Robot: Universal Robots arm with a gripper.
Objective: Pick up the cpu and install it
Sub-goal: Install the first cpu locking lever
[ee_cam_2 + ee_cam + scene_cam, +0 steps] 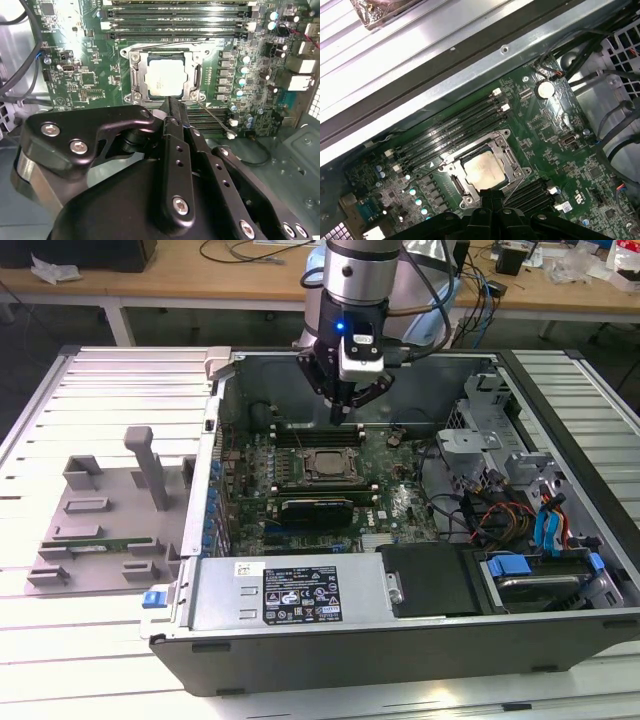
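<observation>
The cpu [325,465] lay flat inside the socket frame [134,75] on the motherboard [400,502] of the open computer case [400,652]. In the exterior view the end effector [345,418] hung at the cpu's twelve o'clock, its fingers together and gripping nothing.

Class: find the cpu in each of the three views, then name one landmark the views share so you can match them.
Exterior view: the cpu lies in the socket frame on the motherboard.
Second wrist view: the cpu is in that frame, just beyond the gripper.
First wrist view: the cpu is in that frame, just beyond the gripper.
Shared landmark: the memory slots beside the socket frame.
</observation>
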